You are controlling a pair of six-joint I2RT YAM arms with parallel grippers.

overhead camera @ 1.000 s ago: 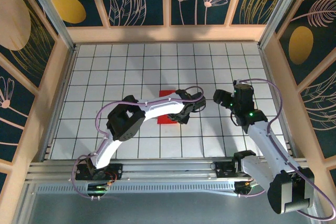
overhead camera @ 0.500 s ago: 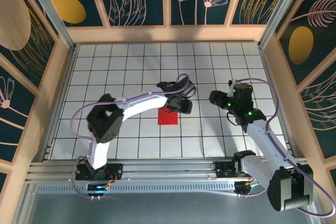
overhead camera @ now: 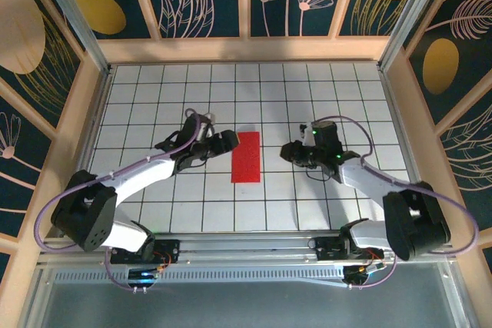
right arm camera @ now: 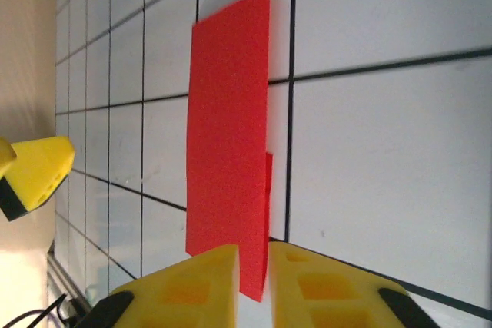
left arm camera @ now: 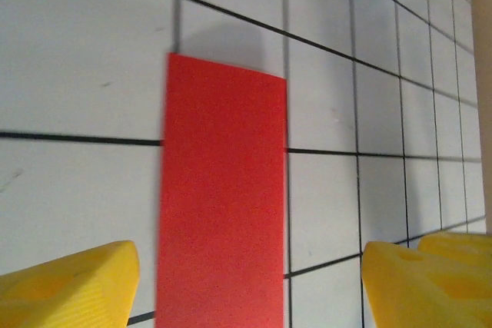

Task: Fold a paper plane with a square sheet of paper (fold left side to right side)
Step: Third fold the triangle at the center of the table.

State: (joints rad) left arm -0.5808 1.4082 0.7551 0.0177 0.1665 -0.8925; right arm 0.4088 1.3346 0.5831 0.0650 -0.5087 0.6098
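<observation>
A white table (overhead camera: 154, 97) ruled with black grid lines carries one red paper (overhead camera: 246, 156), a narrow rectangle lying flat.

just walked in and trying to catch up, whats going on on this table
Two robot arms are working on a red sheet of paper. It lies flat on the gridded table as a narrow rectangle, so it looks folded in half. Neither arm holds it. The left gripper sits just off its left edge with jaws open. The right gripper sits off its right edge with jaws shut on nothing. There is no plane shape yet.
</observation>
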